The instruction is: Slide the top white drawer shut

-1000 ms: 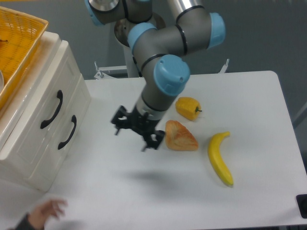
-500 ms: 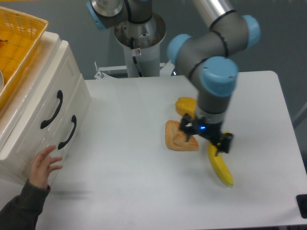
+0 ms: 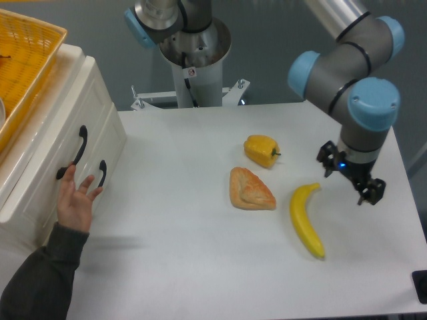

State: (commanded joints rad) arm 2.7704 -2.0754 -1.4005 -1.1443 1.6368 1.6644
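White and matte, the table is carrying a cream cabinet at its left edge, and everything else is lying to the right of that cabinet. Sitting in the cabinet's upper half, the top white drawer is showing its black arched handle; whether its front is lying flush with the cabinet cannot be told from this angle. Just below it the lower drawer front is showing a matching handle. A person's hand in a dark sleeve is reaching up from the bottom left, fingers spread against that lower front. On top of the cabinet a yellow-orange mesh basket is resting.

Well to the right of the cabinet, a yellow pepper, a piece of bread and a banana are lying close together. Farthest from the cabinet, the gripper is hanging over the table just right of the banana's upper tip, its fingers standing apart and holding nothing.
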